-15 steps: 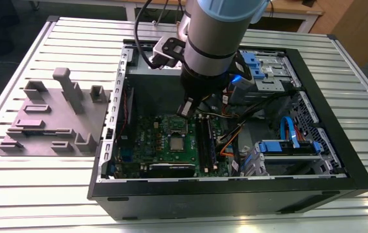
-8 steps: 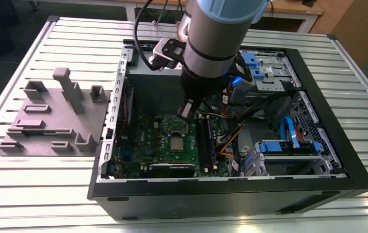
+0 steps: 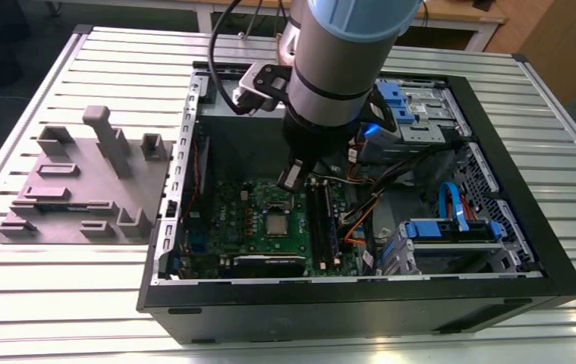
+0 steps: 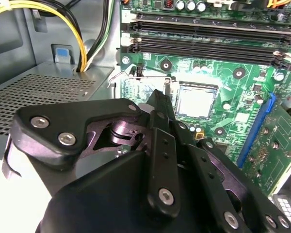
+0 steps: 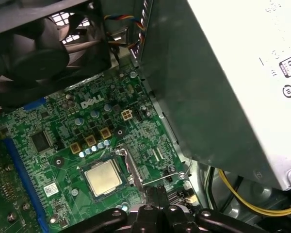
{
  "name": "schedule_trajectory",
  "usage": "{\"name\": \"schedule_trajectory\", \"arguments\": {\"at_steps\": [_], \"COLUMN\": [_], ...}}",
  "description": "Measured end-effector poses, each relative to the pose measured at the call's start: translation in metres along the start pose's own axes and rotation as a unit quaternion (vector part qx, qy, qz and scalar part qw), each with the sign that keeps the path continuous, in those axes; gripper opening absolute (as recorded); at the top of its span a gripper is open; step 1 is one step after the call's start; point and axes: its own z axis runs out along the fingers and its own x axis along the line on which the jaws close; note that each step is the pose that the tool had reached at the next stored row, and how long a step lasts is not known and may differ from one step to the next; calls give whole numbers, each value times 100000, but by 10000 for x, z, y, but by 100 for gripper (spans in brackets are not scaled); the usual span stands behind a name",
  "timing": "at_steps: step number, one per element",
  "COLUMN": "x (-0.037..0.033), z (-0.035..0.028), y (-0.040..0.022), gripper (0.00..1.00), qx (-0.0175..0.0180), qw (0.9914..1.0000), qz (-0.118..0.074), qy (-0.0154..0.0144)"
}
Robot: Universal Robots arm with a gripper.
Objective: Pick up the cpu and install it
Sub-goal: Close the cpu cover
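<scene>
Surface [image 3: 55, 303]: one slatted metal top, carrying one open computer case [image 3: 369, 311] and one fixture block.
Case: lies on its side, open upward; one green motherboard [image 3: 257, 227] sits in its floor.
Arm [image 3: 333, 68]: one, reaching down into the case above the motherboard.
Power supply [image 5: 233, 87]: one grey box, rising beside the motherboard in the first wrist view; yellow wires [image 5: 242, 201] run below it.
Fixture block [image 3: 85, 189]: one grey-mauve piece with upright posts, on the surface at the exterior view's left, outside the case.
Jaws [image 4: 160, 104]: drawn together, nothing between them, hanging above the board just beside the socket.
Memory slots [image 4: 208, 36]: two long dark ones, side by side, in the second wrist view.
Cpu [image 5: 103, 177]: one, lying flat in the socket on the motherboard, silver top up, apart from the jaws.
Socket lever [image 5: 165, 178]: one thin metal arm, raised beside the cpu.
</scene>
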Motion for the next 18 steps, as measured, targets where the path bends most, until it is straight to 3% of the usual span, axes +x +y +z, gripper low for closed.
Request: {"name": "schedule_trajectory", "arguments": {"at_steps": [9,18], "x": [43,77], "z": [-7,-12], "y": [-21,-37], "gripper": [11,11], "qx": [13,111], "qw": [100000,100000], "qz": [2,-50], "qy": [23,250]}}
